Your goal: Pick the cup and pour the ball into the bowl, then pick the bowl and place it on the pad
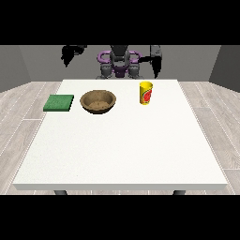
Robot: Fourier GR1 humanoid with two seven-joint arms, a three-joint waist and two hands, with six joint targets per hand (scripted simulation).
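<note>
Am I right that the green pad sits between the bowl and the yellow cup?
Not quite. The front view shows the bowl in the middle, with the green pad at its left and the yellow cup at its right.

A single front view looks from across the white table (117, 150), raised and tilted downward, facing the robot (119, 61). The table's near edge lies low in the view and its far edge meets the robot, which appears small at the top. The whole tabletop fits in view, with wooden floor (18, 112) visible on both sides. No second view shares the scene.
</note>
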